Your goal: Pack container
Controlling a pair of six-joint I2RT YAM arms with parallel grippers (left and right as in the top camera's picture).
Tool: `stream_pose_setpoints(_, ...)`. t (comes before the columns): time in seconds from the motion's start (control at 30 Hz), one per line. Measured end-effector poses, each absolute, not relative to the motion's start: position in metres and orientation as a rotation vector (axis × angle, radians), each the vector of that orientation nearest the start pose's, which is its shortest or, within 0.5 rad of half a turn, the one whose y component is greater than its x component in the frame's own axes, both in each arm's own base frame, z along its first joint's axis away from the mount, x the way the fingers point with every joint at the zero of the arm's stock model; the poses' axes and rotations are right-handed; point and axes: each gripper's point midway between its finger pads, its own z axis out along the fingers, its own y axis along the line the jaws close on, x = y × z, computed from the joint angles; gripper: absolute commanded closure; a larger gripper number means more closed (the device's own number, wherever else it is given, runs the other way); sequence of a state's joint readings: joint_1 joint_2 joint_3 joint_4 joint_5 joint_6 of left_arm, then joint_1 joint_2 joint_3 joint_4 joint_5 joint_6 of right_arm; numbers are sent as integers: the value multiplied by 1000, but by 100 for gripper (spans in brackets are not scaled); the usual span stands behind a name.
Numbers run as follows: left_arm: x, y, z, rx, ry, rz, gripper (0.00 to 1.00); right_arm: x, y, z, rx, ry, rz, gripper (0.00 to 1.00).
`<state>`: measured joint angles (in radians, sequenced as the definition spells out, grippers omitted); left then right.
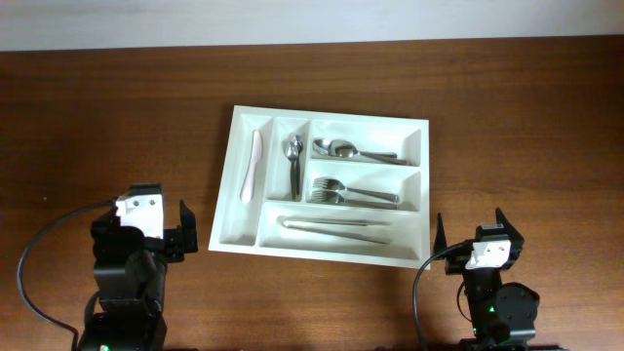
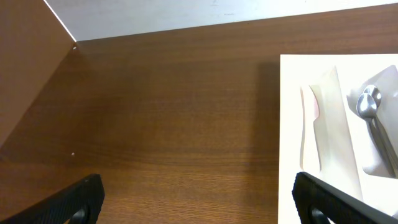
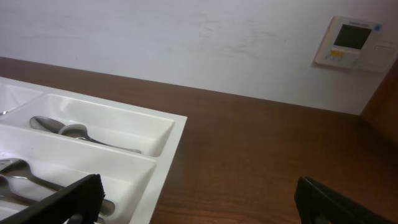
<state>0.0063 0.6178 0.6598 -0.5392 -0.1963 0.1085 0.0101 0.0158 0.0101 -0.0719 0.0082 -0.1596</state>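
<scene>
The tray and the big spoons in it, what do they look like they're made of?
The tray looks like white moulded plastic: a matte, even colour with rounded compartment walls. The spoons look like polished metal, probably stainless steel, judging by their bright, mirror-like glints.

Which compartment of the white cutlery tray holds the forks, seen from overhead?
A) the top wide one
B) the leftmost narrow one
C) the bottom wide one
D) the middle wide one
D: in the overhead view the forks lie in the middle wide compartment of the tray, just below the one with the spoons.
</scene>
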Motion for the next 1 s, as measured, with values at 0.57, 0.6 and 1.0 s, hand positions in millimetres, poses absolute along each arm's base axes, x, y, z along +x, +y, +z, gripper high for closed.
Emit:
stream_pose_setpoints(0.57, 215, 35, 234, -20, 2009, 271, 1, 247, 1, 157, -130, 1644, -122, 1)
stream_pose_setpoints(0.6, 208, 32, 237, -15, 1988, 259, 1, 247, 0, 157, -129, 1645, -122, 1)
stream_pose_setpoints(1.0, 233, 8, 196, 55, 1652, 121, 1, 246, 0, 157, -129, 1644, -123, 1)
